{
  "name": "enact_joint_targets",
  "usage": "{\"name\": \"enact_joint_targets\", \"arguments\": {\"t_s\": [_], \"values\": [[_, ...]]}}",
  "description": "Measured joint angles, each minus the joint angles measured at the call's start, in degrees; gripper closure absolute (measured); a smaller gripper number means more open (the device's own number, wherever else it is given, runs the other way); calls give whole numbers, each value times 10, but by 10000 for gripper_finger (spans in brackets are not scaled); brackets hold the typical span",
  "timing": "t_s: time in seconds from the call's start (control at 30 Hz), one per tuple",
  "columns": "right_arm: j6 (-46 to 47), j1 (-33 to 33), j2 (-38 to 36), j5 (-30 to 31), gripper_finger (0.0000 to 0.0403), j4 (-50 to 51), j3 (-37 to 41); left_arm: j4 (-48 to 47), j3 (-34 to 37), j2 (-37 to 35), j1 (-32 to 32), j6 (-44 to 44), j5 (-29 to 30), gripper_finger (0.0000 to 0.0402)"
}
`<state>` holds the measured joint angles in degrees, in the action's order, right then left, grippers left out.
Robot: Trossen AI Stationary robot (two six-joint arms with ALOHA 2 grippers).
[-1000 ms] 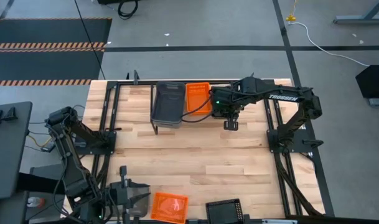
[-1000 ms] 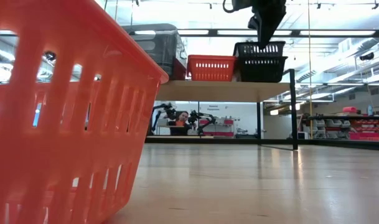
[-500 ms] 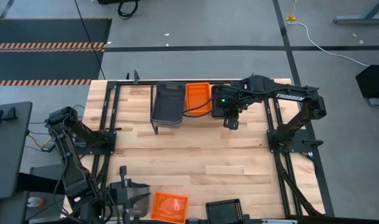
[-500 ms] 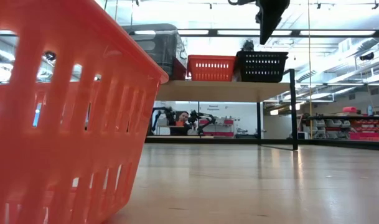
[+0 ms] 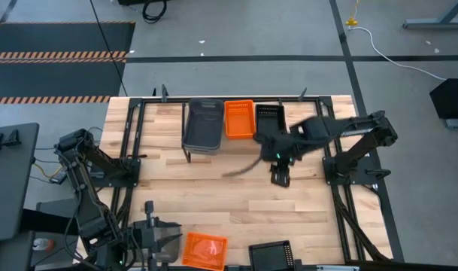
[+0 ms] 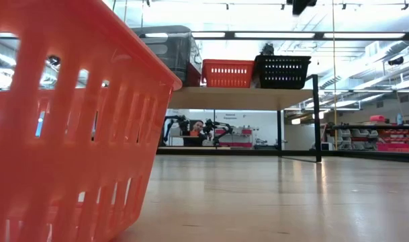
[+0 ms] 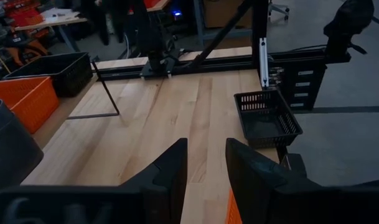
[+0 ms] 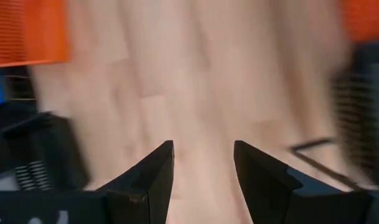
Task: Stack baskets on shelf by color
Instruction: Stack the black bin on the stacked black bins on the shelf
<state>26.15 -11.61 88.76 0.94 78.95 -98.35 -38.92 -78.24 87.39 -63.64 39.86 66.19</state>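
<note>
The right pincer (image 5: 280, 178), fingers parted and empty, hangs mid-worktop; a bright orange plastic basket (image 5: 204, 248) waits at the near edge. Reaching there risks clipping the parked left pincer (image 7: 205, 180), also parted.

Pale wood-plank table (image 5: 213, 203), plastic baskets (image 5: 239, 119)

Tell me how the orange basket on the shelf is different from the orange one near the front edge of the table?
The shelf basket sits up on the shelf, squeezed between a grey basket and a black one. The front basket rests low on the table, between a grey bin and a black basket, beside the left arm. From above the shelf basket lies square to the table, while the front one is turned a little. Both are bright orange with slotted sides.
</note>
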Motion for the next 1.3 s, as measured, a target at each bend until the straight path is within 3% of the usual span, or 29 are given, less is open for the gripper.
{"name": "enact_joint_targets", "arguments": {"t_s": [0.33,0.53,0.7,0.9,1.1,1.3], "values": [[73,-162,76,24,229,-72,0,4,0,0,0,6,-1,285],[74,-223,173,-10,229,-82,0,7,0,7,0,18,-1,285],[74,-256,243,-47,229,-129,0,13,0,17,1,20,-2,285],[110,-276,280,-50,229,-161,0,34,0,26,2,20,-7,285],[128,-291,285,-36,229,-238,0,71,0,34,4,17,-73,285],[114,-306,291,-3,230,-236,0,124,0,62,8,-29,-136,285]]}}
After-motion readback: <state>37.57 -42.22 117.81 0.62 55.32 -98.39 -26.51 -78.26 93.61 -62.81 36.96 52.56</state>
